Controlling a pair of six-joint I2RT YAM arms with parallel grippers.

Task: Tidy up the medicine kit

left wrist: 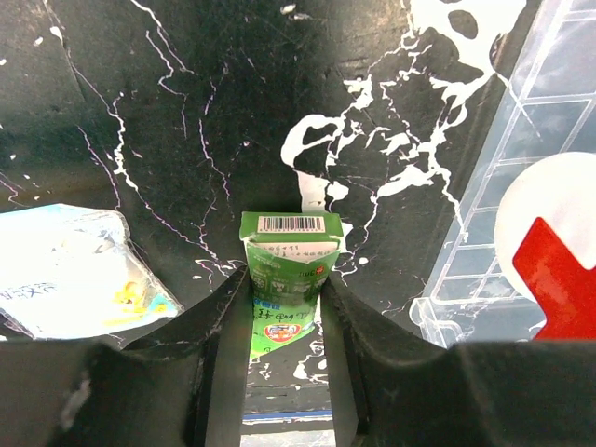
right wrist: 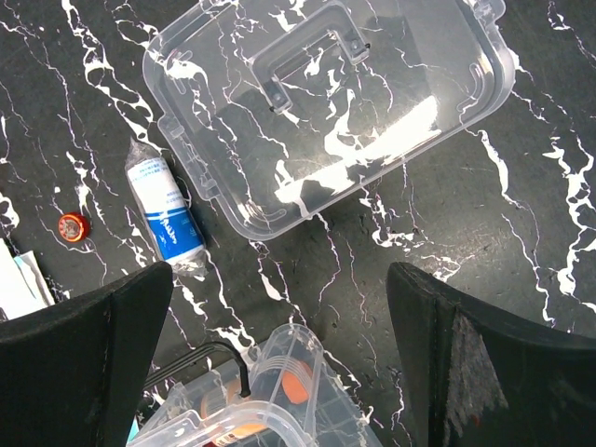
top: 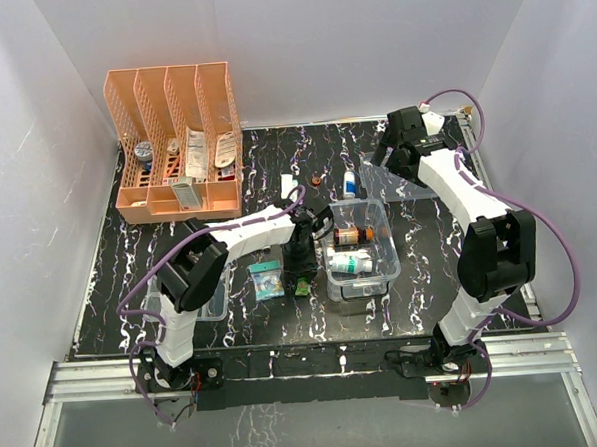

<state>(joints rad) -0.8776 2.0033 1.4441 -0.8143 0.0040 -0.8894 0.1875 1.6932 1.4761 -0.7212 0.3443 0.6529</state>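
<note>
Fingers (left wrist: 216,321) of the left gripper (left wrist: 284,284) press against both long sides of a green carton (left wrist: 287,250), just left of the near end of the medicine kit (top: 391,251). The carton's barcode flap points away from the wrist. The claw is closed on the carton. Whether the carton rests on the black marbled table (top: 110,255) or is lifted off it cannot be told.

A pale blue packet (top: 268,281) lies flat a little further left of the kit. A shallow clear tray (top: 215,296) sits well to the kit's left, partly under the left arm.

The kit itself stands open near the middle of the table. A red cross mark (left wrist: 557,277) on its side faces the left wrist camera. Inside it lie a brown bottle (top: 351,237) and a white bottle (top: 349,265), both on their sides.

Beyond the kit and slightly to its right, its clear lid (right wrist: 372,140) lies flat with the handle (right wrist: 313,45) up. The right gripper (right wrist: 279,275) hangs above the gap between kit and lid, with its jaws spread wide and nothing between them. A blue-and-white roll (right wrist: 166,216) lies just past the kit's far wall, beside the lid, and a small red cap (right wrist: 72,226) lies left of that roll.

Farthest off, beyond the kit and well to its left, stands an orange slotted rack (top: 172,105) with small packages in its compartments.
</note>
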